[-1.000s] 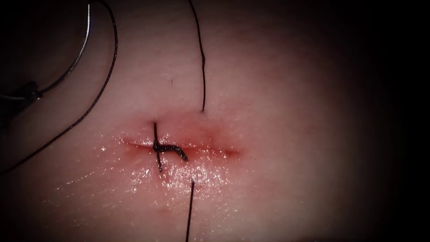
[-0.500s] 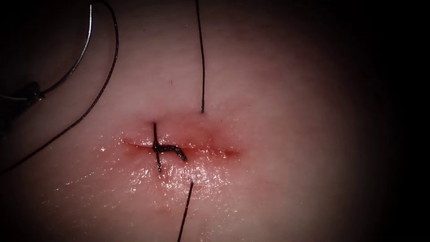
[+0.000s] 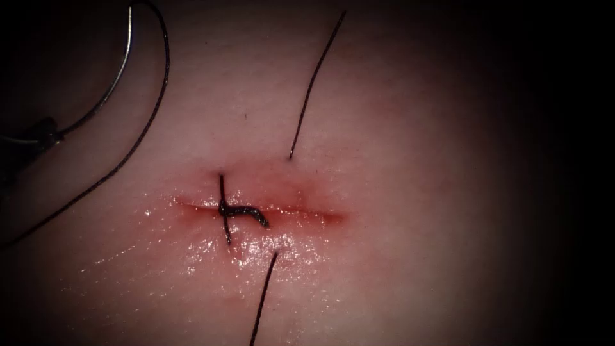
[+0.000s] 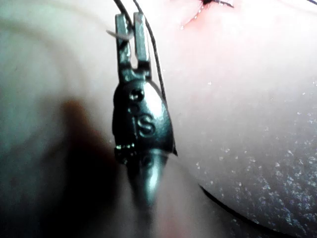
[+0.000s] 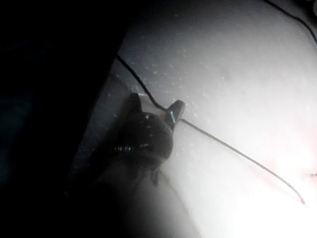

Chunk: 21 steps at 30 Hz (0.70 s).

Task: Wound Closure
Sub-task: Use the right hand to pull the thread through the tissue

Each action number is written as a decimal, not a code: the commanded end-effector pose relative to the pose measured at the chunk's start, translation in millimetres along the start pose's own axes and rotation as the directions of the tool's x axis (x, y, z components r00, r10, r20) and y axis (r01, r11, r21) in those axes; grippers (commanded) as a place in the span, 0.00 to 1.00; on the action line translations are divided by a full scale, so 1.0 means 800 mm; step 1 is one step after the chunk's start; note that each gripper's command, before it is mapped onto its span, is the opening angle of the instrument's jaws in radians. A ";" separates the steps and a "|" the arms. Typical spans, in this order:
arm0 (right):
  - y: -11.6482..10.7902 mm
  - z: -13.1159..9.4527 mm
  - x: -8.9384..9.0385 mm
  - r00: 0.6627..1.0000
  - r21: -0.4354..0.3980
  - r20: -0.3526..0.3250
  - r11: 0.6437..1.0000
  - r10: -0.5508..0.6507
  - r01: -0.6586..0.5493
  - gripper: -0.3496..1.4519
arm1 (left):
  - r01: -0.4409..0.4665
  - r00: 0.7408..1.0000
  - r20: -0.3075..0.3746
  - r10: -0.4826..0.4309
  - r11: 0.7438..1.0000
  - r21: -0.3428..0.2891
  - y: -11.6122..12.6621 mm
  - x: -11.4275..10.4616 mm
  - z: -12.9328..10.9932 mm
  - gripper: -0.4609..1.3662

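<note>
"Where was the needle (image 3: 110,85) when you froze it?"

"Well out to the left of the cut (image 3: 320,215), up off the tissue (image 3: 410,192) and not in it. My left tool (image 3: 40,136) had its jaws clamped on it low on the curve, far from the end where the thread (image 3: 148,122) joins. The left wrist camera showed that tool (image 4: 132,30) with the pale needle (image 4: 117,34) poking out across one jaw and the thread (image 4: 157,69) trailing past."

"And the right tool?"

"On its own wrist camera I saw the right tool (image 5: 166,111) with its jaws open and the thread (image 5: 233,148) lying across them. The strand kinked at the jaws, then ran down and to the right to where it entered the tissue."

"Which strand?"

"As best I could judge, the lower strand. On the endoscope the upper strand rose from its entry point just above the cut and leaned to the right. The lower strand (image 3: 264,298) left the tissue just below the cut and ran off the bottom edge."

"The stitch already in?"

"One knot (image 3: 242,212) sat on the left part of the cut, with red fluid (image 3: 282,192) around it and a wet sheen just below."
</note>
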<state>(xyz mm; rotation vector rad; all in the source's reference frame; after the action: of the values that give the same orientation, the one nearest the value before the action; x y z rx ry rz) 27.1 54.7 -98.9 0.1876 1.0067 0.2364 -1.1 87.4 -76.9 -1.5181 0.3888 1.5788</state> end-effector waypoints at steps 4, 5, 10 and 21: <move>0.0050 -0.0044 -0.0008 1.000 -0.066 0.001 0.998 -0.020 0.020 0.99 | 0.000 1.000 -0.001 0.000 1.000 -0.003 0.0000 0.0000 0.0000 0.06; 0.0068 -0.0055 -0.0011 1.000 -0.085 0.007 0.996 -0.029 0.030 0.99 | 0.000 1.000 -0.001 0.000 1.000 -0.003 0.0000 0.0000 0.0000 0.06; 0.0142 -0.0079 -0.0025 0.999 -0.164 0.022 0.985 -0.044 0.047 0.99 | 0.000 1.000 -0.001 0.000 1.000 -0.003 0.0000 0.0000 0.0000 0.06; 0.0242 -0.0030 -0.0087 0.998 -0.245 0.045 0.968 -0.048 0.057 0.99 | 0.000 1.000 -0.001 0.000 1.000 -0.003 0.0001 0.0000 -0.0001 0.06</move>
<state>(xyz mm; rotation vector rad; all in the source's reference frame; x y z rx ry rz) 19.5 71.6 -88.9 -0.0673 0.9316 0.3086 -1.1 87.2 -76.9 -1.5191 0.3890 1.5787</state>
